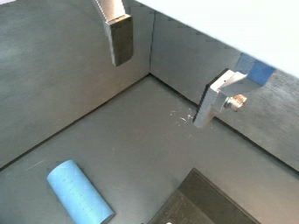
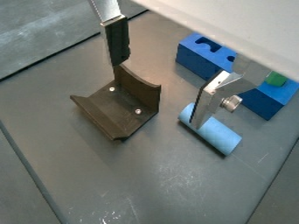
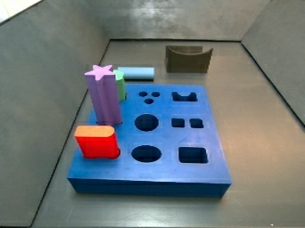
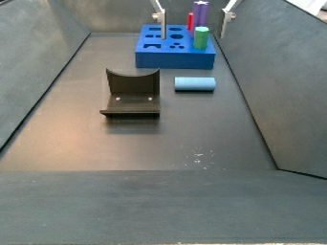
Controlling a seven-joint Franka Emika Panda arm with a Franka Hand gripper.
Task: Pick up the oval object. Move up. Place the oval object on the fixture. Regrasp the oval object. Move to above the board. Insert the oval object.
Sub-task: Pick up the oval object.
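The oval object (image 2: 218, 133) is a light blue-grey peg lying on its side on the dark floor, between the fixture (image 2: 117, 109) and the blue board (image 2: 225, 72). Both side views show the oval object (image 3: 139, 74) (image 4: 194, 85) beside the board (image 3: 161, 134) (image 4: 173, 48). The fixture (image 4: 132, 94) (image 3: 187, 59) is a dark block with a curved notch. My gripper (image 2: 160, 87) (image 1: 163, 83) hangs open above the floor with nothing between its fingers. Both fingers are over bare floor. A side view shows only its fingertips (image 4: 159, 11).
A purple star-topped peg (image 3: 103, 93), a green peg (image 3: 119, 82) and a red block (image 3: 96, 141) stand in the board's holes along one side. Grey walls (image 1: 187, 52) close in the floor on all sides.
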